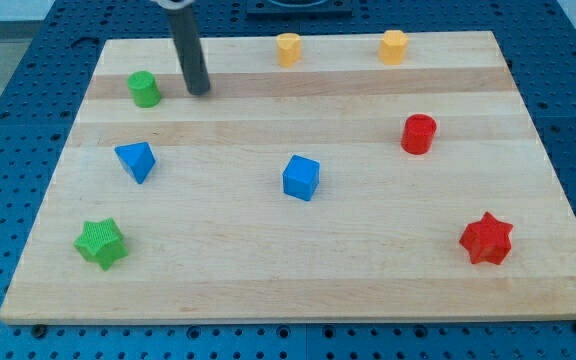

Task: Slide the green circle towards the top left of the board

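Already near the surface's (268, 290) top left, green circle (145, 89), with my tip (199, 90) just beside it on the view's right and apart, seemingly placed to shove it leftward; no fingers on this rod, so nothing held.

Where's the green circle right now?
The green circle sits near the board's top left, just left of my tip and above the blue triangle.

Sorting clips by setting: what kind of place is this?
Probably a robotics lab bench: a wooden board on a blue perforated table, small blocks like the green circle, with my tip just to its right.
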Robot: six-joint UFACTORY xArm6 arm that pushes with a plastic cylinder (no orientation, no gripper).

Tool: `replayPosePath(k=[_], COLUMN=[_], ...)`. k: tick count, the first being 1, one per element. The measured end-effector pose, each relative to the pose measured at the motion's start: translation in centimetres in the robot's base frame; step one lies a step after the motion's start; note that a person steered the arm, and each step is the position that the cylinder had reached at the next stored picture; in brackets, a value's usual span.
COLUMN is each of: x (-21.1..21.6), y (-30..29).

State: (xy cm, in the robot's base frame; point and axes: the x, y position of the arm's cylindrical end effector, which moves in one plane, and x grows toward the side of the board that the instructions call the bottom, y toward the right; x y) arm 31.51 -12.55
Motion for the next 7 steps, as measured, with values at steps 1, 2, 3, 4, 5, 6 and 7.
replayPosePath(k=[1,2,3,4,5,6,7], x=[0.9,3.6,3.2,1.7,1.7,-0.3,-2.1], y=[-3.6,-6.8,-11.1,-10.9,-7.9,-7.9,-8.0])
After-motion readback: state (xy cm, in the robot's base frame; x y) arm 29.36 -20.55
